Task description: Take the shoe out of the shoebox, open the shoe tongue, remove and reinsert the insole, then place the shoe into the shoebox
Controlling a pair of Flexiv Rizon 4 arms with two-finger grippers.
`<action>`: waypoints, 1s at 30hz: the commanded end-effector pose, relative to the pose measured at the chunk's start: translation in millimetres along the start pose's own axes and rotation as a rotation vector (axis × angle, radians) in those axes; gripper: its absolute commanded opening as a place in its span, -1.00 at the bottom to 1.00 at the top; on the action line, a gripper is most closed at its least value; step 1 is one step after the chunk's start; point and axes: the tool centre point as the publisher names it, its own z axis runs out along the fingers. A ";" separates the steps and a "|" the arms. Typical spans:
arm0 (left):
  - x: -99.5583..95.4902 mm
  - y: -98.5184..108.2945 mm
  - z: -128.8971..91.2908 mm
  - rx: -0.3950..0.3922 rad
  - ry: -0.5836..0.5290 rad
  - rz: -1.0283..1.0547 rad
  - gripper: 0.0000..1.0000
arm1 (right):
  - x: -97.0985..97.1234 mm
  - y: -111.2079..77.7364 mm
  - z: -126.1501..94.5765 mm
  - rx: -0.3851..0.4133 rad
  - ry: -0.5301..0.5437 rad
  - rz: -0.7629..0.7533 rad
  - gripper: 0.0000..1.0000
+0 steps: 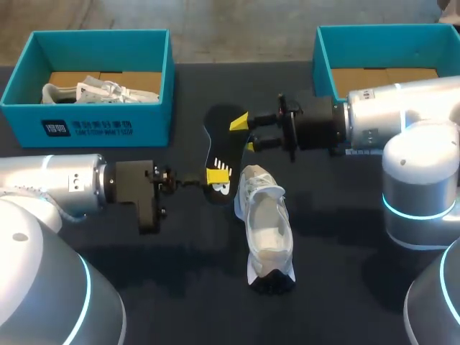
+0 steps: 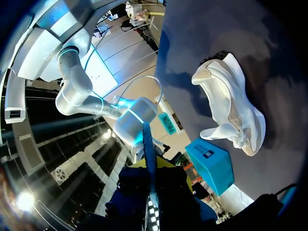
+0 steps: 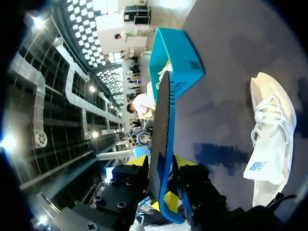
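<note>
A black insole (image 1: 220, 144) hangs above the table, held flat between my two arms. My left gripper (image 1: 214, 178) is shut on its near end; in the left wrist view the insole (image 2: 148, 144) rises edge-on from between the fingers. My right gripper (image 1: 245, 134) straddles the insole's far edge with its yellow tips a little apart, open. Seen from the right wrist, the insole (image 3: 162, 130) stands edge-on between those fingers (image 3: 185, 163). The white shoe (image 1: 267, 230) (image 2: 233, 108) (image 3: 270, 130) lies on the dark table just below the insole, opening up.
A teal shoebox (image 1: 93, 118) at the back left holds another white shoe (image 1: 100, 90). A second teal box (image 1: 322, 57) stands at the back right behind my right arm. Bare dark table lies to either side of the shoe.
</note>
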 end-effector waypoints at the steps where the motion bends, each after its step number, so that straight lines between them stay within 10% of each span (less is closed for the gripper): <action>1: -0.1 -0.9 1.4 -0.004 0.001 0.002 -1.00 | 3.8 -5.2 -0.5 -0.012 -0.009 0.002 -0.40; 19: -0.1 -0.9 1.4 -0.004 0.001 0.002 -1.00 | 6.2 -9.4 2.1 0.012 0.015 -0.010 -1.00; 30: 0.3 -1.2 1.8 -0.005 0.003 -0.002 -1.00 | 3.1 -11.5 1.5 0.019 0.018 -0.009 -1.00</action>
